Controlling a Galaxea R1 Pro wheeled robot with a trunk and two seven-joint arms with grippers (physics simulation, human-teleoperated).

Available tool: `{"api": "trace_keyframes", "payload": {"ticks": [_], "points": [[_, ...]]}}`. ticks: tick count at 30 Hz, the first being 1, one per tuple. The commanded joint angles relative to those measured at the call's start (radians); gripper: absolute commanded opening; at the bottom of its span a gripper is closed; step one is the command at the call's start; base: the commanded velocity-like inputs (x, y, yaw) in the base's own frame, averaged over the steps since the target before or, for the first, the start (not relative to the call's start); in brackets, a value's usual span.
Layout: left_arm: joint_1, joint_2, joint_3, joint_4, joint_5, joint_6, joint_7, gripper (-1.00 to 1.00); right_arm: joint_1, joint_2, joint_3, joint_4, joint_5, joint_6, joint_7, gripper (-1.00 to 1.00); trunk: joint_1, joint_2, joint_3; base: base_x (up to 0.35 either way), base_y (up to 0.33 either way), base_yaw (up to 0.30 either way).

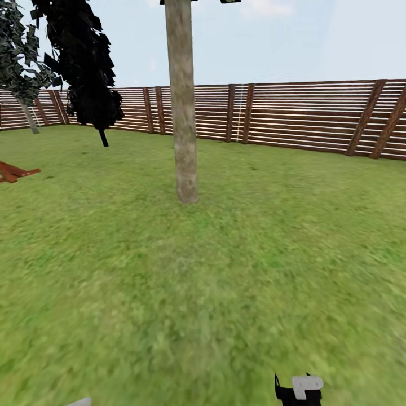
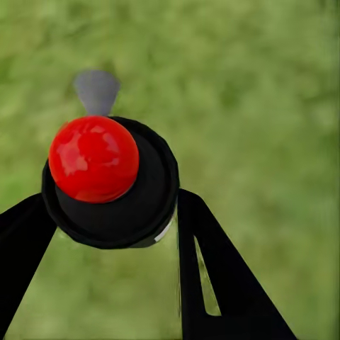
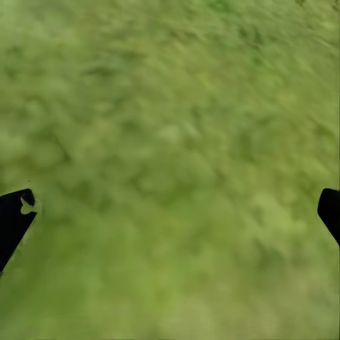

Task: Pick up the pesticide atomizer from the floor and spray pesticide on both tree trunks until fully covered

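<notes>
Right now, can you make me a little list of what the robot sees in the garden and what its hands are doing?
place: green lawn inside a brown slatted wooden fence
nearest tree: pale mottled straight trunk, ahead on the grass
farther left: near-black narrow conifer
left gripper: black fingers hold a black atomizer with a round red top
right gripper: open, above grass

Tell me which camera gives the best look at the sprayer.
The left wrist view: the sprayer, red cap and black body, sits between the left end effector's fingers. The head view shows the tree trunk and lawn; the right wrist view, grass.
</notes>
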Motion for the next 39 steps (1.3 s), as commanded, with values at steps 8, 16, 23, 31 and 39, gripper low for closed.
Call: {"api": "trace_keyframes", "payload": {"ticks": [8,16,23,31,39], "points": [[-0.001,0.0,0.008,0.001,-0.003,-0.003,-0.001,-1.0,-0.001,0.0,-0.005,0.001,0.011,-0.002,-0.006,1.0,0.0,0.0,-0.001,0.339,0.0,0.005],[-0.001,0.0,0.007,0.001,-0.003,-0.004,-0.001,-1.0,-0.001,0.0,-0.005,0.001,0.011,-0.002,-0.006,1.0,0.0,0.0,-0.001,0.339,0.0,0.0],[0.0,0.0,0.007,0.001,-0.003,-0.004,-0.001,-1.0,-0.001,0.0,-0.005,0.001,0.011,-0.002,-0.006,1.0,0.0,0.0,-0.001,0.339,0.0,0.079],[-0.001,0.0,0.007,0.001,-0.003,-0.004,-0.001,-1.0,-0.001,0.0,-0.005,-0.001,0.014,-0.003,-0.005,1.0,0.0,0.0,-0.001,0.339,0.0,0.075],[0.0,0.0,0.008,0.001,-0.003,-0.004,-0.001,-1.0,-0.001,0.0,-0.005,-0.001,0.012,-0.002,-0.006,1.0,0.0,0.0,-0.001,0.339,0.0,0.001]]}}
